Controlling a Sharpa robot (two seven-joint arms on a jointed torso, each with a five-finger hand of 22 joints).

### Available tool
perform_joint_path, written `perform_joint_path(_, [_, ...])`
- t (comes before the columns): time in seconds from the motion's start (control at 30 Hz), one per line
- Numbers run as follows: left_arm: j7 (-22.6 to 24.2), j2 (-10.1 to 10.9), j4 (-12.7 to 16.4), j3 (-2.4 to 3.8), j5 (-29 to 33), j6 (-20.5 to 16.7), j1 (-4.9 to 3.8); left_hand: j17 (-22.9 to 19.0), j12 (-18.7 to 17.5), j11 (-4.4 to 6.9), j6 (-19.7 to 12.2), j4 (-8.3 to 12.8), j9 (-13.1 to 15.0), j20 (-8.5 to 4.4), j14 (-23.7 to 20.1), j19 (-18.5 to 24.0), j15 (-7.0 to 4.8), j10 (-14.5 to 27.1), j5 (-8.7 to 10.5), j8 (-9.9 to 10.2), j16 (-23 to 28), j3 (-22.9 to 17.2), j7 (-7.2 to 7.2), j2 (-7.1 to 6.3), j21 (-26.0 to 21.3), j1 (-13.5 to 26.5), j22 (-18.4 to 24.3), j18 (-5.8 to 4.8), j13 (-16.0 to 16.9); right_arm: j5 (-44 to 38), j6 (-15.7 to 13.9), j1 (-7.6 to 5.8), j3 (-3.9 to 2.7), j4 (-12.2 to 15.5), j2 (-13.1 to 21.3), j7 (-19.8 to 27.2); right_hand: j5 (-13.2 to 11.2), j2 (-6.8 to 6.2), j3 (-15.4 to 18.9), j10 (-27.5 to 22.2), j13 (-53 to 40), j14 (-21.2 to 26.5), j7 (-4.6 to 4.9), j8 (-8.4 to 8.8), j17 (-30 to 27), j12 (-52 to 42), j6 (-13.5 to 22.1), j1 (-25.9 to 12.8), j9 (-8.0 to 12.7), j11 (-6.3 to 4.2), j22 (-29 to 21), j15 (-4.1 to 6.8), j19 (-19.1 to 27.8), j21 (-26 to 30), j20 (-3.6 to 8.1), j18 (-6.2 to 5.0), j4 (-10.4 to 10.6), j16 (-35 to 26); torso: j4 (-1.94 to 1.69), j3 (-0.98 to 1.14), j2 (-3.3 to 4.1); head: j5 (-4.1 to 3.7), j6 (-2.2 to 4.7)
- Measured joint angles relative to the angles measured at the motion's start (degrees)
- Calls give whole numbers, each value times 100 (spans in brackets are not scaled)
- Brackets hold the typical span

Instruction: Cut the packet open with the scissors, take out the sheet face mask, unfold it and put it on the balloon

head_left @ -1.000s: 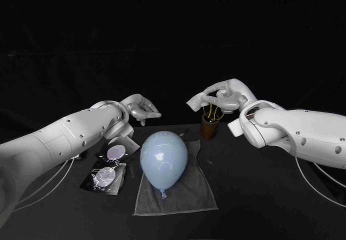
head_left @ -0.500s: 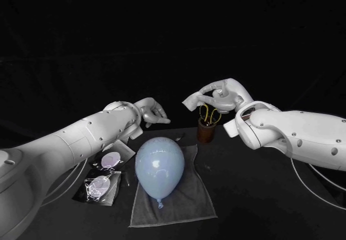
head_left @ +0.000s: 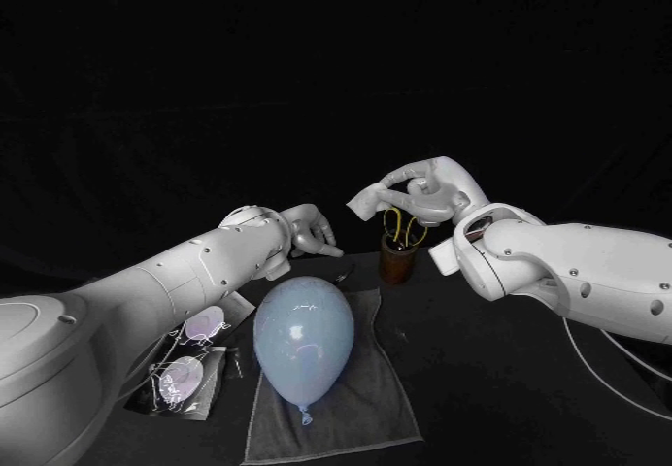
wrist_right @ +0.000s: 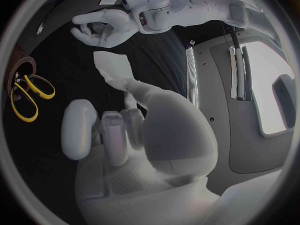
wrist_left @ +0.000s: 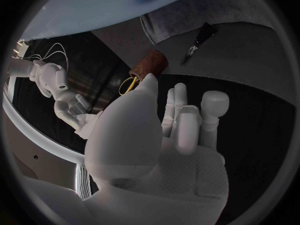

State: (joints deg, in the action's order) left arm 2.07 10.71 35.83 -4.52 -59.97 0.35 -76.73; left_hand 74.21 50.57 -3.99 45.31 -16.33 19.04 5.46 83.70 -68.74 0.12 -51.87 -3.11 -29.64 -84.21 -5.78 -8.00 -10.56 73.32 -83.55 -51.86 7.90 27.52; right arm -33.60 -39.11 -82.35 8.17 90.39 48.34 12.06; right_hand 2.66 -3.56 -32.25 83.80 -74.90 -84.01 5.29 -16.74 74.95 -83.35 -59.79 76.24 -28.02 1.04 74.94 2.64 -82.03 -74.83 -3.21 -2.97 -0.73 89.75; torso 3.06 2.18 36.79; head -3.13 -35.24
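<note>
A pale blue balloon (head_left: 304,333) lies on a grey towel (head_left: 351,417) in the middle of the table. Left of it lie shiny face mask packets (head_left: 180,374). At the far end of the towel stands a brown cup (head_left: 399,260) with yellow-handled scissors (head_left: 406,225) upright in it. My right hand (head_left: 418,192) hovers just above the scissors' handles with its fingers curved and a thin white sheet in them. In the right wrist view the scissors (wrist_right: 28,97) stand apart from the fingers (wrist_right: 76,127). My left hand (head_left: 310,231) is raised left of the cup, loosely curled and holding nothing.
A small dark object (wrist_left: 199,37) lies on the table beside the towel's edge (wrist_left: 206,10), near the cup (wrist_left: 150,64). My left forearm (head_left: 183,282) passes over the packets' side of the table.
The head camera has shifted. Against the balloon, my left hand has moved right, closer to the cup. My right hand stays over the scissors.
</note>
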Motion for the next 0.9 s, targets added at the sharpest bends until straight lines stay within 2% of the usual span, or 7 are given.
perform_joint_path(0.07, [-22, -39, -39, -2, -67, 45, -6, 41, 356, 39, -20, -8, 15, -6, 11, -102, -11, 40, 0, 0, -32, 53, 20, 0, 116, 0, -212, -86, 223, -3, -10, -23, -5, 32, -11, 1, 0, 0, 0, 0, 0, 0, -10, 3, 0, 0, -10, 0, 0, 0, -1, 0, 0, 0, 0, 0, 0, -1, 23, 6, 36, 10, 18])
perform_joint_path(0.23, [-81, -123, -103, -8, -230, 165, -13, -16, 725, 61, -20, -20, 23, -24, 18, -247, -19, 120, 0, -29, -32, 151, 20, 25, 282, 25, -528, -87, 459, -11, -22, -66, -11, 90, -21, 3, 0, 0, 0, 0, -3, 1, -12, 5, 0, 1, -11, 0, 0, 0, -4, -1, 0, 0, 0, 0, 0, -15, 82, 17, 130, 39, 56])
perform_joint_path(0.47, [-226, -225, -187, -29, -487, 284, -18, 71, 852, 62, -214, -17, -17, -26, 17, -266, -20, 283, 0, 71, -179, 291, 9, 31, 326, 31, -622, -87, 564, -16, -33, -126, -22, 171, -34, 3, 0, 0, 1, 0, -4, 9, -12, 16, -5, 6, -10, 0, 1, 0, -3, -9, 0, 0, 0, 0, 1, 5, 167, 35, 258, 88, 109])
perform_joint_path(0.5, [-257, -233, -196, -34, -534, 299, -19, 72, 864, 61, -223, -27, -24, -44, 17, -285, -20, 283, 0, 83, -181, 301, 0, 31, 354, 31, -665, -136, 572, -16, -33, -135, -22, 182, -34, 3, 0, 0, 1, 0, -4, 9, -12, 15, -5, 6, -9, 0, 2, 0, -3, -9, 0, 0, 0, 0, 0, 5, 177, 35, 274, 96, 114])
perform_joint_path(0.83, [-519, -246, -297, -50, -841, 329, -30, 73, 1123, 61, -187, -26, -16, -53, 16, -602, -20, 283, 0, 83, -181, 364, 37, 55, 603, 8, -1176, -178, 739, -20, -37, -201, -28, 285, -29, -3, -2, 0, 1, 0, -4, 10, -5, -9, -4, 9, -14, -1, 5, 0, 1, -10, 0, 0, 0, 0, 1, 4, 258, 53, 425, 158, 164])
perform_joint_path(0.87, [-554, -246, -308, -51, -867, 329, -30, 73, 1156, 61, -186, -16, -16, -38, 16, -619, -20, 283, 0, 83, -181, 374, 35, 55, 609, 8, -1212, -265, 745, -20, -37, -207, -28, 301, -27, -3, -2, 0, 1, 0, -4, 10, -5, -9, -3, 10, -14, -1, 4, 0, 1, -10, 0, 0, 0, 1, 1, 2, 266, 55, 439, 165, 168])
perform_joint_path(0.9, [-578, -246, -316, -51, -887, 329, -31, 73, 1173, 61, -184, -20, -16, -37, 16, -650, -20, 283, 0, 83, -181, 389, 34, 55, 633, 8, -1241, -266, 751, -21, -37, -210, -28, 310, -26, -4, -2, 0, 1, 0, -3, 10, -5, -9, -4, 10, -13, -1, 4, 0, 1, -10, 0, 0, 0, 0, 1, 1, 277, 57, 456, 174, 172])
